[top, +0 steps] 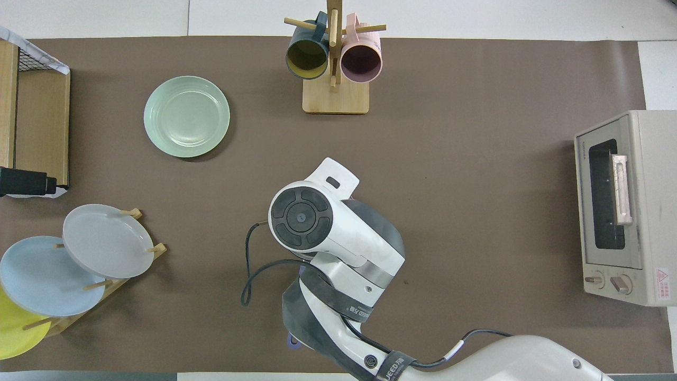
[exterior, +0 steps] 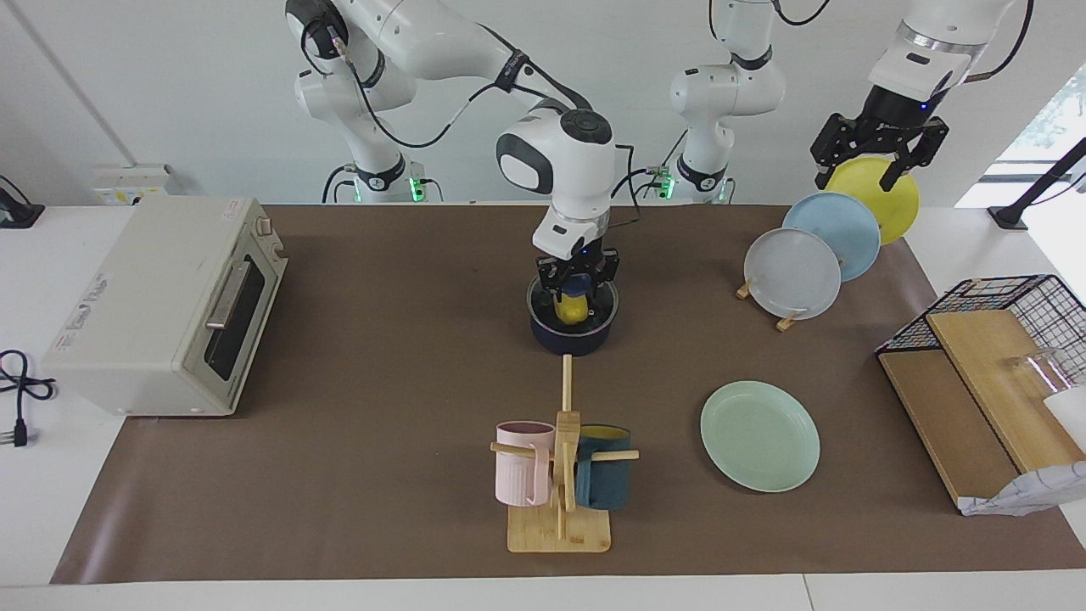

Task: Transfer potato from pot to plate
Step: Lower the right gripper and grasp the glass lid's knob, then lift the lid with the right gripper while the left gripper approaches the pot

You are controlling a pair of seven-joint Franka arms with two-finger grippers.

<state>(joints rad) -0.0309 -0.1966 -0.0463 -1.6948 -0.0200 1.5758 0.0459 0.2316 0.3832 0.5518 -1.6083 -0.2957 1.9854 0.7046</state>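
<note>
A: Facing view first. Right hand (exterior: 573,293) above the pot (exterior: 573,335), clenched on the glass lid's knob. Potato in the pot, under the lid, either just off the bottom or touching it; can't tell which.

B: Plate?

A: Mint-green plate (exterior: 760,435) flat on the tabletop (exterior: 382,382), bare, well apart from the pot. Farther from the robots than the pot, and toward the left arm's end. So once the lid is off, the potato's carry probably runs up and out of the pot, then diagonally away from the robots toward that end.

B: Left hand (exterior: 865,157)?

A: Waiting, up over the upright yellow plate (exterior: 891,199) in the rack, released, gripping nothing. Nearer the mint plate's end of the tabletop, but right hand already has the lid, so right arm likely lifts it off.

B: Anything in the path?

A: Mug tree (exterior: 563,475) with pink and teal mugs sits farther from the robots than the pot, beside the plate. Pot rim to clear first.

B: Overhead view?

A: Right arm (top: 328,233) covers the pot, the potato and its own hand entirely; grip not readable here. Plate (top: 186,116) plain in view, farther from the robots than the arm's wrist and toward the left arm's end, same diagonal. Mug tree (top: 335,79) beside it. Left hand's fingertips just visible here, at the left edge.
</note>
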